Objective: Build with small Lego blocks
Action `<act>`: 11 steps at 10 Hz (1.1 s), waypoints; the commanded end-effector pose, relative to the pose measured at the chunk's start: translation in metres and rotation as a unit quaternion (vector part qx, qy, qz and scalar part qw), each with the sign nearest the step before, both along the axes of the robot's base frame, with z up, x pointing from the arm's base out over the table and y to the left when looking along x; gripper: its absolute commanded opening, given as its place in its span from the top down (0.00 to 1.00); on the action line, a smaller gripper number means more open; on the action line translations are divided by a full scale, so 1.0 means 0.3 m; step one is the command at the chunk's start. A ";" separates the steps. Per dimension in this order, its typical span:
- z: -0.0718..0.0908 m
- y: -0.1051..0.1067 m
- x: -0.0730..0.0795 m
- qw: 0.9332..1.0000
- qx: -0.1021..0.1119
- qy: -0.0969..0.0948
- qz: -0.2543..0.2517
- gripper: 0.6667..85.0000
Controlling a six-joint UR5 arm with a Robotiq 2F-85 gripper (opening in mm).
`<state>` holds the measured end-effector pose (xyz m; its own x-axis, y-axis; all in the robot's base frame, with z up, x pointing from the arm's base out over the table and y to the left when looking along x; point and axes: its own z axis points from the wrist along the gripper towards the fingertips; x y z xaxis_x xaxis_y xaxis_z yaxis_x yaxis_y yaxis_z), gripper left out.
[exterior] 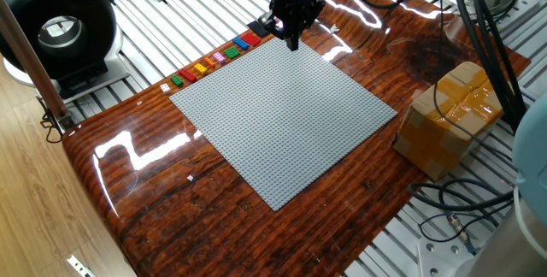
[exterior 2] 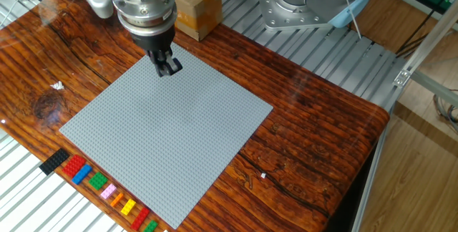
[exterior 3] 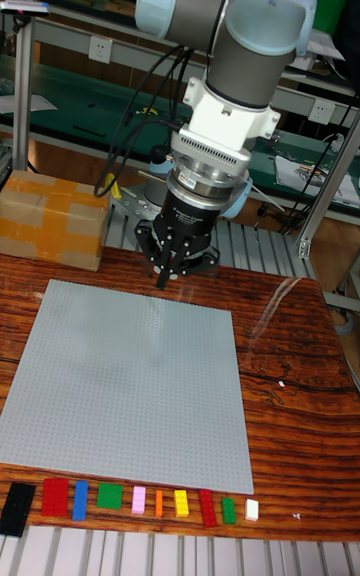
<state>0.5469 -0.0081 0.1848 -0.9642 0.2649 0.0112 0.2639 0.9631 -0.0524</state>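
A UR5 arm is hanging over the grey baseplate (exterior 3: 130,386) at a workshop table, its gripper (exterior 2: 169,67) poised above the plate's far edge in the tall fixed view, well apart from the bricks. The two fingers are drawn nearly together, and nothing is showing between them. The small Lego blocks (exterior 3: 120,498) are sitting in a single row along the plate's near edge, running left to right through black, red, blue, green, pink, orange, yellow, red, green and white. The plate itself is bare of bricks, so building looks not yet begun. Each block seems likely to be feather-light, rigid and smooth-sided, apt to skid or tip if nudged. Pinching one across its two long flat walls, fingers coming straight down, looks the surest hold.
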 end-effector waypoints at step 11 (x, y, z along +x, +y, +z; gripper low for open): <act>-0.063 0.039 0.018 0.999 0.026 -0.003 0.019 1.00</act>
<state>0.5523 0.0008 0.1658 -0.9713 0.2376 0.0152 0.2373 0.9713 -0.0150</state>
